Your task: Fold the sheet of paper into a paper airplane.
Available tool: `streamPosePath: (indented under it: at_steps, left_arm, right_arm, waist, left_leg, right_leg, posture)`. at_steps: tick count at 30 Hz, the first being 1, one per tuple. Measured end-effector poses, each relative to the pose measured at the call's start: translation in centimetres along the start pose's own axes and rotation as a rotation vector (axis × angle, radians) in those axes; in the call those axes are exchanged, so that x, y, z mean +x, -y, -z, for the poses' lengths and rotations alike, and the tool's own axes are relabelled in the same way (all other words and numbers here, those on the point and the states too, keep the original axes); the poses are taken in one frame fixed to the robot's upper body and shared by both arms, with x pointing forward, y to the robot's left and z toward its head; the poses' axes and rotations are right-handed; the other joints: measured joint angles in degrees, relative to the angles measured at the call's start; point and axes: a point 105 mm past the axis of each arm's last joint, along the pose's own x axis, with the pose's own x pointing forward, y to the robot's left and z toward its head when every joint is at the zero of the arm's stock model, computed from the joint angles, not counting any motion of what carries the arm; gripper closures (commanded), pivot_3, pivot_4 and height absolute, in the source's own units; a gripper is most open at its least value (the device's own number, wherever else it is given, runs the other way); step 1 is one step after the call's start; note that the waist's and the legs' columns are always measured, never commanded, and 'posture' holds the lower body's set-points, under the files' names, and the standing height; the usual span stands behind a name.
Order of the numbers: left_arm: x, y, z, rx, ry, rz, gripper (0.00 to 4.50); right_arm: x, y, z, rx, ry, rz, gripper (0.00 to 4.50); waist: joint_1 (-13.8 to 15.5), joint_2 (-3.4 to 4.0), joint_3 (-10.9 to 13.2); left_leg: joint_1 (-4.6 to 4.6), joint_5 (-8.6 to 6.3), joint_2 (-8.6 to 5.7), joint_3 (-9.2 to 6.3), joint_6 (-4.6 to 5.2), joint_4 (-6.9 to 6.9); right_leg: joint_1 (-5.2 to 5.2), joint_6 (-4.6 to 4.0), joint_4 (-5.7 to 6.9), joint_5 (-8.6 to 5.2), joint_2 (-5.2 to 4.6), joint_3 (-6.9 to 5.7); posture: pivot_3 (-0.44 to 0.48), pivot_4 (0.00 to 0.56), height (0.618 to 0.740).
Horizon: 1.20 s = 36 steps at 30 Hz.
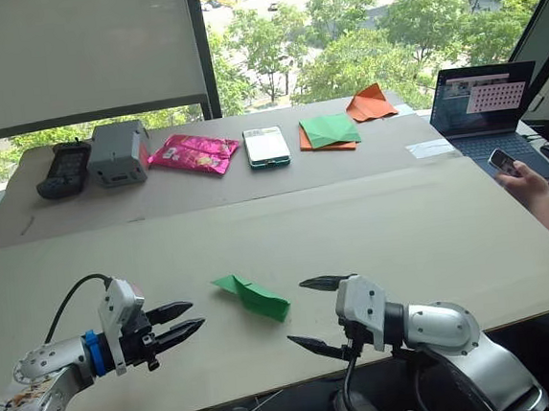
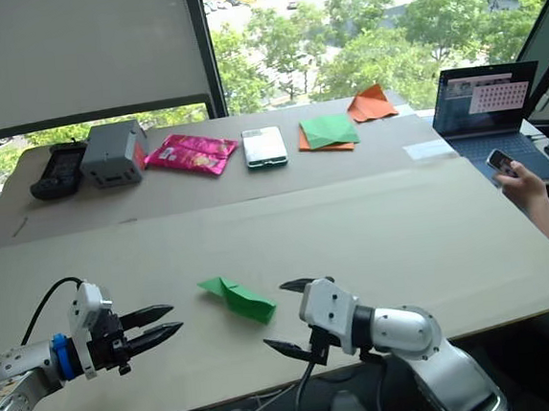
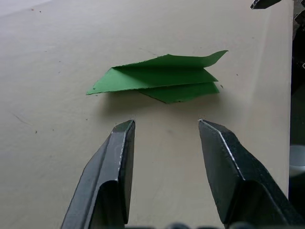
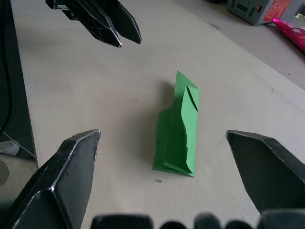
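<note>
The bright green sheet of paper lies on the tan table, folded into a narrow paper airplane shape with a point toward the left and a raised flap on top. My left gripper hovers just left of it, open, its fingers pointing at the paper with nothing between them. On the other side my right gripper is open wide, just right of the paper's blunt end, with its fingers apart from the paper. Neither gripper touches the paper.
Along the far strip of the table lie a black controller, a grey box, a pink packet, a white phone, a darker green paper square on orange paper and an orange folded paper. A laptop and a person's hand holding a phone are at right.
</note>
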Motion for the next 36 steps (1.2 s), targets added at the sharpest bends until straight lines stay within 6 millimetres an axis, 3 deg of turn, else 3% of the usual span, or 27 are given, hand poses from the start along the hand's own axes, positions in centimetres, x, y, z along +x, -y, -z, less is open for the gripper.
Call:
streamPosePath:
  at_steps: [3, 14, 17, 26, 36]
  left_arm:
    - [0.0, -0.1, 0.0, 0.000, 0.000, -0.005, 0.01]
    - [0.4, 0.3, 0.2, 0.000, -0.014, 0.014, 0.01]
    - [0.4, 0.3, 0.3, -0.002, -0.016, 0.011, 0.01]
    - [0.5, 0.3, 0.1, 0.004, -0.013, 0.003, 0.01]
    - [0.6, 0.2, 0.1, 0.005, -0.008, -0.007, 0.01]
  right_arm:
    - [0.4, -0.8, 0.3, 0.017, -0.009, -0.077, 0.00]
    - [4.2, -1.2, 1.7, 0.037, 0.017, -0.221, 0.00]
    - [4.7, -0.6, 2.6, 0.054, -0.009, -0.187, 0.00]
    - [5.4, 2.8, 2.7, 0.127, -0.019, -0.031, 0.00]
    - [6.0, 4.3, 3.3, 0.191, -0.054, 0.039, 0.00]
  waist:
    - [0.2, -0.03, 0.0]
    - [0.2, -0.12, -0.1]
    - [0.4, -0.21, -0.1]
    - [0.3, -0.19, -0.1]
    - [0.3, -0.16, -0.2]
  left_leg:
    - [0.08, 0.01, 0.02, 0.02, 0.01, -0.02]
    - [0.36, 0.01, 0.08, -0.01, 0.05, -0.07]
    - [0.39, 0.01, 0.04, 0.00, 0.05, 0.02]
    - [0.49, 0.02, 0.07, -0.07, 0.06, 0.00]
    - [0.49, 0.04, 0.07, -0.08, 0.09, 0.00]
  right_leg:
    - [0.00, -0.01, 0.21, 0.02, 0.04, 0.01]
    - [0.07, -0.01, 0.68, 0.03, 0.26, 0.10]
    - [0.06, -0.02, 1.02, 0.03, 0.27, 0.18]
    - [0.07, -0.01, 1.32, 0.04, 0.36, 0.19]
    - [0.12, 0.04, 1.39, 0.10, 0.39, 0.22]
  posture:
    - [0.000, 0.150, 0.732]
    - [0.000, 0.150, 0.732]
    - [0.000, 0.150, 0.732]
    - [0.000, 0.150, 0.732]
    - [0.000, 0.150, 0.732]
